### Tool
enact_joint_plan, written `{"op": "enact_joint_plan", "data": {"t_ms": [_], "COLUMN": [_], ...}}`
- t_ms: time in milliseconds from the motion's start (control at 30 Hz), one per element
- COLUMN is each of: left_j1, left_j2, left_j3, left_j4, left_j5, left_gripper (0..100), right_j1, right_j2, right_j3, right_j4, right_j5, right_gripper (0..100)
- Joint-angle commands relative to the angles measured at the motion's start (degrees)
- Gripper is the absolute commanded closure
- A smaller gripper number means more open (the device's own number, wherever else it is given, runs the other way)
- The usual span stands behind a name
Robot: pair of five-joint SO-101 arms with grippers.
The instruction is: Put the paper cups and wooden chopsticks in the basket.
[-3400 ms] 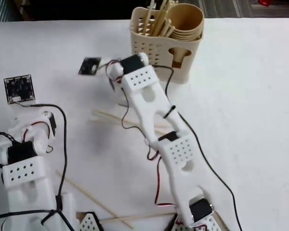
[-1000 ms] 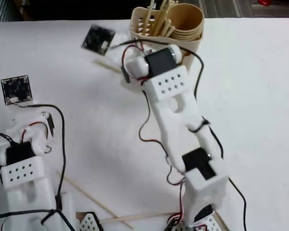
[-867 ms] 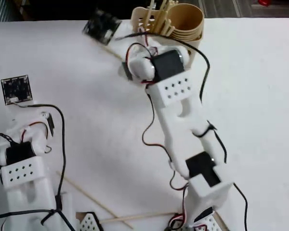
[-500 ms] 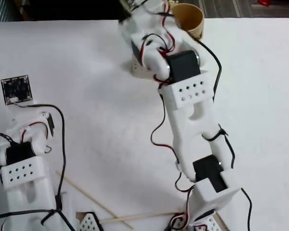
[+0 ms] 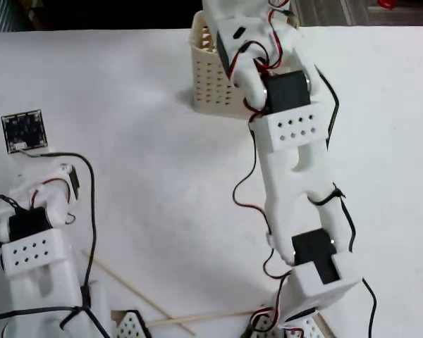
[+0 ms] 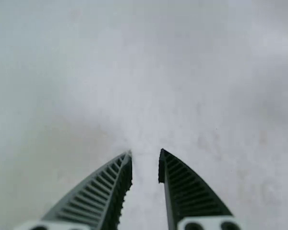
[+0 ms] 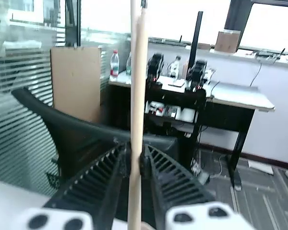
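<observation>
My right gripper [image 7: 134, 151] is shut on a wooden chopstick [image 7: 137, 86] that stands upright between its jaws. In the high view that arm [image 5: 289, 134] stretches over the cream basket [image 5: 210, 81] at the table's far edge and hides the basket's contents. Two more chopsticks [image 5: 137, 292] [image 5: 197, 318] lie on the white table near the front, between the arm bases. My left gripper [image 6: 145, 160] hovers over bare table, a narrow gap between its fingers and nothing in it. The left arm [image 5: 32, 239] sits at the front left.
Black and red cables [image 5: 92, 204] trail from both arms across the white table [image 5: 148, 176]. A small black camera board [image 5: 27, 130] sticks up from the left arm. Beyond the table's far edge, the right wrist view shows an office with desks.
The right arm rose from the table with the chopstick and swung away to the basket, now covering the cups and sticks in it. The left arm stayed still.
</observation>
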Motion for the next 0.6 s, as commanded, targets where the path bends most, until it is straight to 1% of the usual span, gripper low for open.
{"op": "enact_joint_plan", "data": {"t_ms": [0,67,133,233,300,433,567], "left_j1": [-0.57,-0.57,-0.57,-0.57,-0.57,-0.57,-0.57], "left_j2": [-1.36,-1.36,-1.36,-1.45,-1.45,-1.45,-1.45], "left_j3": [-0.35,-0.35,-0.35,-0.35,-0.35,-0.35,-0.35], "left_j4": [-1.41,-1.41,-1.41,-1.41,-1.41,-1.41,-1.41], "left_j5": [0.0,0.0,0.0,0.0,0.0,0.0,0.0], "left_gripper": [89,89,89,89,89,89,89], "right_j1": [0.31,0.31,0.31,0.22,-0.57,-0.48,-0.48], "right_j2": [-6.81,-10.77,-15.6,-21.76,-23.25,-20.53,-12.88], "right_j3": [5.8,12.22,19.96,31.56,37.19,40.18,35.87], "right_j4": [-1.98,-5.05,-10.51,-22.11,-30.11,-41.54,-48.84], "right_j5": [-0.35,-0.09,0.09,2.9,4.57,4.84,5.27], "right_gripper": [98.0,98.0,98.0,98.0,98.0,98.0,98.0]}}
